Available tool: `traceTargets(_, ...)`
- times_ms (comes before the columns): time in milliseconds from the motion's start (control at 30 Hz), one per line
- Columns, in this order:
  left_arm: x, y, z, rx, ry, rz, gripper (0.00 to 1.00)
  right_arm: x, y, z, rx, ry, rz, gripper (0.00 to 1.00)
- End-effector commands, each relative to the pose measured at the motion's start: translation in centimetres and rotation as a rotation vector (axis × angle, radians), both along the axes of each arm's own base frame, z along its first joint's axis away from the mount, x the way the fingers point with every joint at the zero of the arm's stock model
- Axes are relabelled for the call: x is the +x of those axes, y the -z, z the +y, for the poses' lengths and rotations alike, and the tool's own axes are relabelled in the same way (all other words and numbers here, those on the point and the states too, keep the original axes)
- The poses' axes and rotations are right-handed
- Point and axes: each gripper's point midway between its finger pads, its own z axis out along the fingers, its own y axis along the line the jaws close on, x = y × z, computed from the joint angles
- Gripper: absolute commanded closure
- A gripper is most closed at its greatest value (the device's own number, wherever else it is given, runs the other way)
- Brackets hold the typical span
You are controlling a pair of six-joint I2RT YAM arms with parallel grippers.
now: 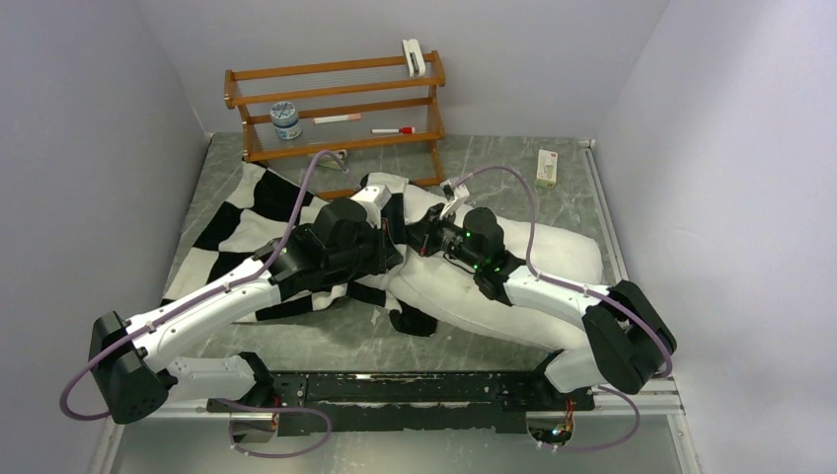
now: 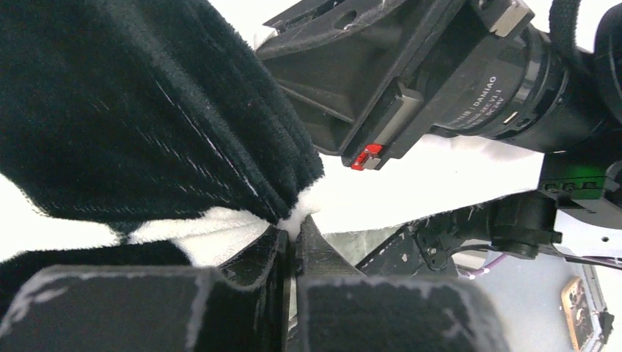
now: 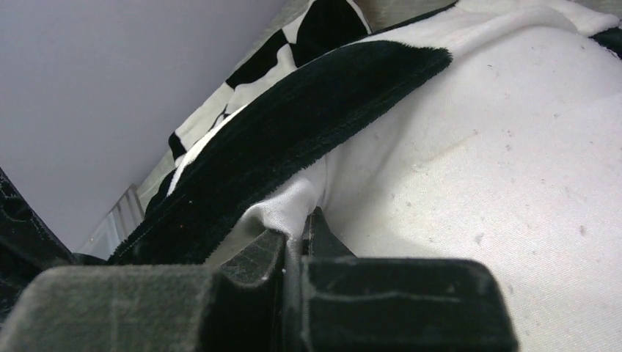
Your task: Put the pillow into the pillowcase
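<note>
In the wrist views, the left end effector is clamped on a plush black-and-white edge of the pillowcase. The right end effector is pinched together on a fold of the pillow, just under the pillowcase's black hem. From above, the pillow lies across the middle right of the frame on the grey tabletop. Its left end meets the pillowcase, which spreads toward the centre left. At the upper centre stands a wooden rack holding a small jar, with a small box to its right.
</note>
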Motion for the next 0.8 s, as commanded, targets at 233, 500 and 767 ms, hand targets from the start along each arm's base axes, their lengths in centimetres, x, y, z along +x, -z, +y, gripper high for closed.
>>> traceTargets(233, -2.5, -5.9, -4.6, -0.325, 0.16, -0.022, 0.95, 0.9, -1.6, -0.2, 0.074, 0.074, -0.038, 1.0)
traceTargets(500, -1.1, 0.9, -2.1, -0.098, 0.021, 0.059, 0.86, -1.5, 1.0, 1.6, -0.049, -0.093, -0.098, 1.0)
traceTargets(767, 0.8, -1.8, 2.6, 0.037, -0.124, -0.064, 0.48, -4.1, -0.4, -1.2, -0.219, -0.162, -0.14, 0.45)
